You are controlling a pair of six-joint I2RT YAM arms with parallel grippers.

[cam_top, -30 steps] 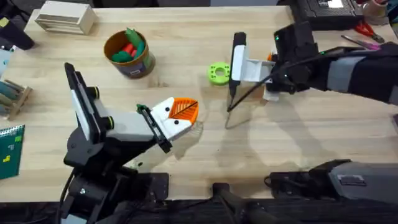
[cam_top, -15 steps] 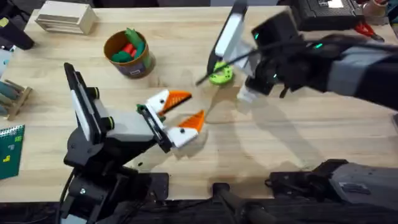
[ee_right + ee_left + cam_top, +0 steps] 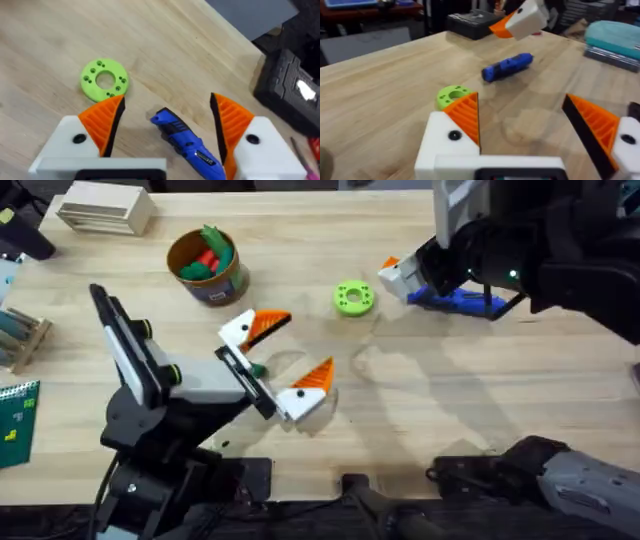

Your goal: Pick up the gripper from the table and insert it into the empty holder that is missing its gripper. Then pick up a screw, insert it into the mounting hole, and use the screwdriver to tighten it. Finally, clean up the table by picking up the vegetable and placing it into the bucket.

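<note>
I am hovering the right end effector (image 3: 167, 120), fingers spread, over the screwdriver (image 3: 455, 299) on the worktop's right half; centring on its handle before closing should help. Left end effector (image 3: 285, 360) is open, empty.

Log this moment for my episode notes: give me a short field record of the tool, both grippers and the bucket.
screwdriver: lying on the table, between the right gripper's open fingers
right gripper: open, over the screwdriver
left gripper: open, holding nothing
green ring: flat on the table, beside the screwdriver
bucket: upright, green and red toys inside
</note>
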